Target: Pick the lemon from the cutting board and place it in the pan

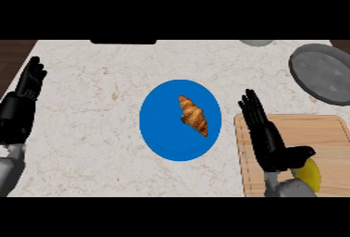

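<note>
The lemon point(309, 172) lies on the cutting board point(321, 134), right beside the right hand point(268, 139), whose fingers are straight and hold nothing. The pan point(325, 74) sits beyond the board. A blue plate point(164, 134) carries a croissant point(193, 115). The left hand point(26, 85) rests open at the tabletop's point(96, 92) left edge.

Croissant point(193, 115) on plate point(164, 139), left of cutting board point(321, 134)
</note>
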